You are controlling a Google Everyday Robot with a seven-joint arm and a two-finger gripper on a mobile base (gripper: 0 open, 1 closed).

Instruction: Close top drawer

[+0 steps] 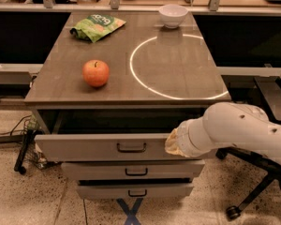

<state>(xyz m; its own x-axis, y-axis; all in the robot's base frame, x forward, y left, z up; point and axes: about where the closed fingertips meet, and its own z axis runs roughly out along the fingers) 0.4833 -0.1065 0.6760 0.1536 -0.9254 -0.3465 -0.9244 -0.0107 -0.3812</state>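
The top drawer (pixel 84 146) is the widest of three grey drawers under the table, with a small dark bail handle (pixel 131 147) on its flat front. It stands out about halfway, with a wide dark gap below the tabletop. My gripper (pixel 172 143) is at the right end of the drawer front, pressed against it, at the end of my white arm (pixel 234 128) coming in from the right. The two narrower drawers (pixel 131 170) sit below.
On the table (pixel 61 86) lie a red apple (pixel 96 72), a green snack bag (pixel 97 26) and a white bowl (pixel 173 14). A chair base with a wheel (pixel 232 212) is on the floor at the right. Cables lie at the left.
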